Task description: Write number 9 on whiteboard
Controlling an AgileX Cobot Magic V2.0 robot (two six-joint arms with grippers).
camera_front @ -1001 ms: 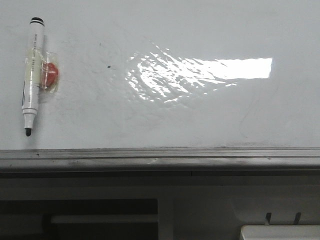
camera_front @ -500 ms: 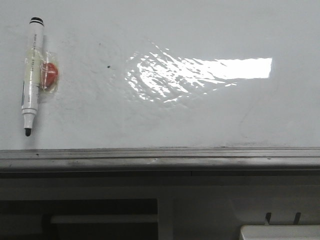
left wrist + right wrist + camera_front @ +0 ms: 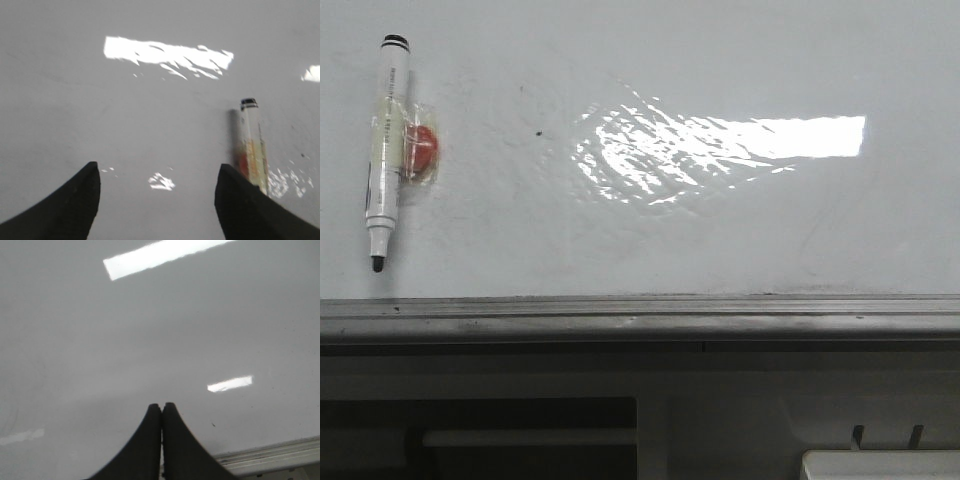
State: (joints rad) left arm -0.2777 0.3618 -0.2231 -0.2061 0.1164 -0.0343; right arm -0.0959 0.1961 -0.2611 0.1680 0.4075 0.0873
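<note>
Front view: the whiteboard (image 3: 650, 240) lies flat and fills most of the picture, with a grey metal rail (image 3: 640, 318) along its near edge and a bright glare patch (image 3: 720, 150) right of its middle. No drawn 9 can be made out on it, only two small dark specks (image 3: 537, 131). A marker (image 3: 385, 150) lies at the far left, its long axis running near to far, the black tip pointing near and the capped black end far. A small red object (image 3: 420, 150) in clear wrap touches its right side. A white box corner (image 3: 880, 465) shows at the near right, below the rail. No container is seen.

Left wrist view: the left claw (image 3: 157, 200) stands wide open and holds nothing, above the board; the marker (image 3: 252, 145) lies just beside one finger.

Right wrist view: the right claw (image 3: 161, 440) is pressed fully together, empty, over bare board near the rail (image 3: 270, 457).
</note>
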